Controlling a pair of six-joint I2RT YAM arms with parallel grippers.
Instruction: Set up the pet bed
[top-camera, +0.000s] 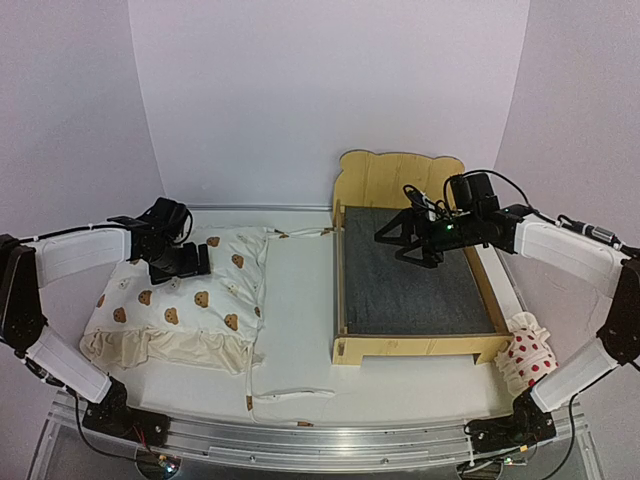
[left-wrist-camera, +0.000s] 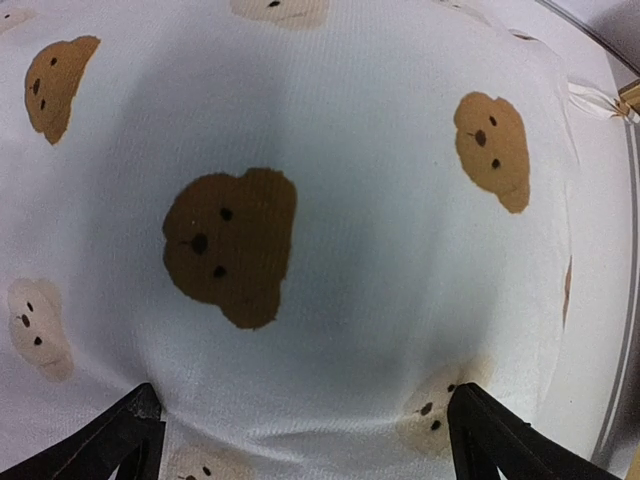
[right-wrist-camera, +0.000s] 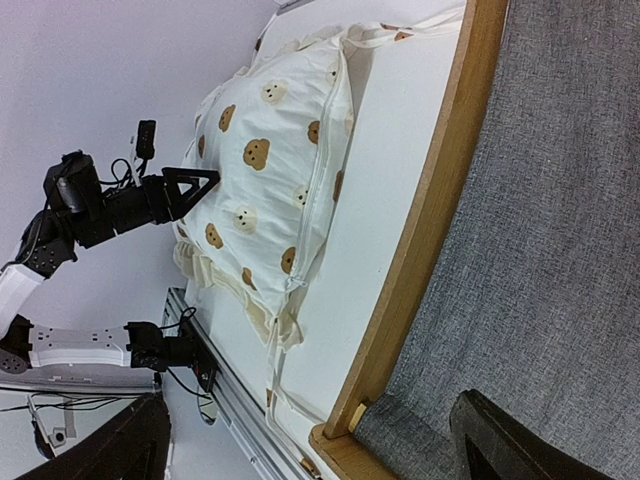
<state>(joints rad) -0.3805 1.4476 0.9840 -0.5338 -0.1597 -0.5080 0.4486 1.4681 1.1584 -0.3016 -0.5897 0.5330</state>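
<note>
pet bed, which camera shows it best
The top external view: the whole pet bed shows there, headboard, rails and grey base. The right wrist view shows only part of its base and one wooden rail; the left wrist view shows only a sliver of its frame, beside the bear-print cushion.

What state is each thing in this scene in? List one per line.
pet bed: upright, grey base bare
cushion: lying flat left of bed, outside it
pillow: outside bed, by its near right corner
left gripper: jaws open, above cushion
right gripper: jaws open, above bed base
</note>
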